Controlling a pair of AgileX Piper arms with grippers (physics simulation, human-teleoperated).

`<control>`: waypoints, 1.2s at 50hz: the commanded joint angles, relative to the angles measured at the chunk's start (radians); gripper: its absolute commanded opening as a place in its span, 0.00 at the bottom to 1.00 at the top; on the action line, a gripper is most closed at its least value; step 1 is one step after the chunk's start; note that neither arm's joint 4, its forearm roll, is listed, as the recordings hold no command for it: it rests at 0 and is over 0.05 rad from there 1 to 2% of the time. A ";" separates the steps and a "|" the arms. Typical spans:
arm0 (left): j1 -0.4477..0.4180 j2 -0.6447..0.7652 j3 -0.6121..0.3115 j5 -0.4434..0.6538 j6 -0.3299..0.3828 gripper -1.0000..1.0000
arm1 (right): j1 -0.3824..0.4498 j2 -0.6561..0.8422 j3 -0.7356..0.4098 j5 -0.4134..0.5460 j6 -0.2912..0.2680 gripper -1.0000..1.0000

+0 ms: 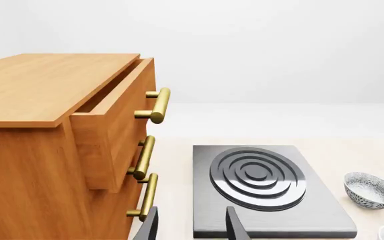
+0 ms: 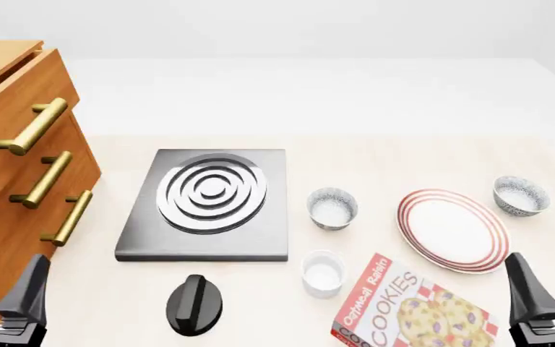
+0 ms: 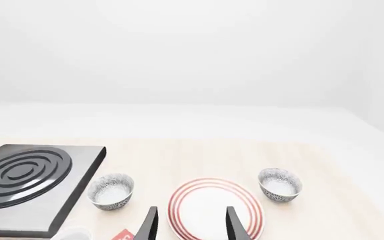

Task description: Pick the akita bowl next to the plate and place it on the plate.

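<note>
Altogether two speckled bowls stand on the pale table (image 2: pixel 374 155). One akita bowl (image 2: pixel 522 195) sits just beside the plate (image 2: pixel 452 230), toward the table's right edge, apart from it and upright. The second bowl (image 2: pixel 332 208) stands between the plate and the stove plate (image 2: pixel 207 204). Both are small and round, grey-black speckled outside, white inside. The single plate is wide, flat and white, with thin red rings around its rim. One smooth white cup (image 2: pixel 323 273) stands near the front edge, beside one cookie box (image 2: pixel 407 311) of printed card. One black knob (image 2: pixel 194 303) lies in front of the dark square stove plate with its concentric silver rings. A wooden cabinet (image 2: pixel 12 181) with three brass bar handles fills the left edge, its top drawer partly out. The left gripper (image 1: pixel 190 225) and right gripper (image 3: pixel 190 225) each hold their black fingers apart, gripping nothing, at the near corners.
</note>
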 commanded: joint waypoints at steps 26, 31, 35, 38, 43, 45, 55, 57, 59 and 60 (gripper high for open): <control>0.000 0.000 0.000 0.000 0.000 1.00 | 0.020 0.240 -0.098 -0.154 0.007 1.00; 0.000 0.000 0.000 0.000 0.000 1.00 | 0.023 0.281 -0.112 -0.176 0.015 1.00; 0.000 0.000 0.000 0.000 0.000 1.00 | 0.028 0.283 -0.129 -0.168 0.017 1.00; 0.000 0.000 0.000 0.000 0.000 1.00 | 0.027 0.302 -0.136 -0.184 0.015 1.00; 0.000 0.000 0.000 0.000 0.000 1.00 | 0.026 0.348 -0.139 -0.230 0.012 1.00; 0.000 0.000 0.000 0.000 0.000 1.00 | 0.025 0.366 -0.142 -0.246 0.009 1.00; 0.000 0.000 0.000 0.000 0.000 1.00 | 0.017 0.429 -0.165 -0.290 0.005 1.00; 0.000 0.000 0.000 0.000 0.000 1.00 | 0.017 0.436 -0.171 -0.291 0.007 1.00; 0.000 0.000 0.000 0.000 0.000 1.00 | 0.016 0.446 -0.177 -0.295 0.012 1.00; 0.000 0.000 0.000 0.000 0.000 1.00 | 0.016 0.451 -0.179 -0.298 0.013 1.00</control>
